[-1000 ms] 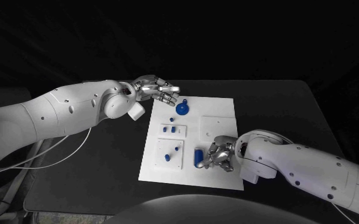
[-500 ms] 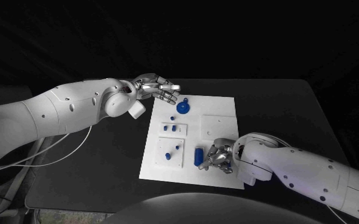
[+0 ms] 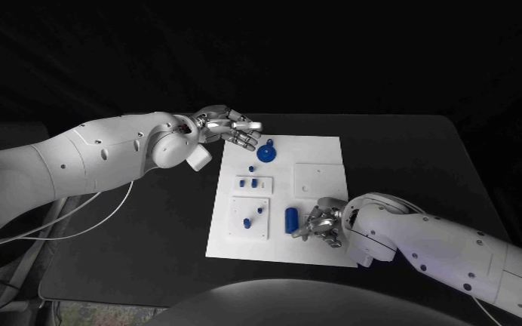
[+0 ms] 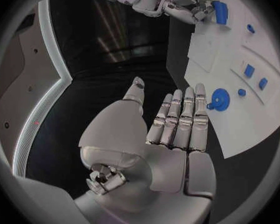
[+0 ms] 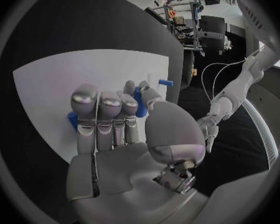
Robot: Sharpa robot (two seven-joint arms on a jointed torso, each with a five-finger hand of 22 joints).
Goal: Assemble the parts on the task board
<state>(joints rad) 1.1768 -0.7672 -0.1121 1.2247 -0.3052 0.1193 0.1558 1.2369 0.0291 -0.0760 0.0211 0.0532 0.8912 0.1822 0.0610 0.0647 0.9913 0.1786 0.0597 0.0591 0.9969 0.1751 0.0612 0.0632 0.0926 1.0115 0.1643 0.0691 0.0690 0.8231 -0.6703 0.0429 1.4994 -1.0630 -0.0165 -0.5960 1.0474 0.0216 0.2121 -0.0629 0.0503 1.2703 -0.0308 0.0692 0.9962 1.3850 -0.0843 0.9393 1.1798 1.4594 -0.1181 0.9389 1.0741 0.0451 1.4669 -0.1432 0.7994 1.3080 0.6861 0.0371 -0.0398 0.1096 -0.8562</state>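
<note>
Head view: the white board (image 3: 315, 190) lies mid-frame on the black surface (image 3: 435, 160). At lower right, the right robot hand (image 3: 323, 224) is beside a blue part (image 3: 292, 220) at the board's near end. At upper left, the left robot hand (image 3: 231, 127) hovers open, fingers straight, beside a round blue part (image 3: 265, 153).

No readable text, labels, brands, numbers or signs appearing anywhere: nothing legible showing on the task board (image 3: 285, 198), the blue parts, the arms or the hands.
</note>
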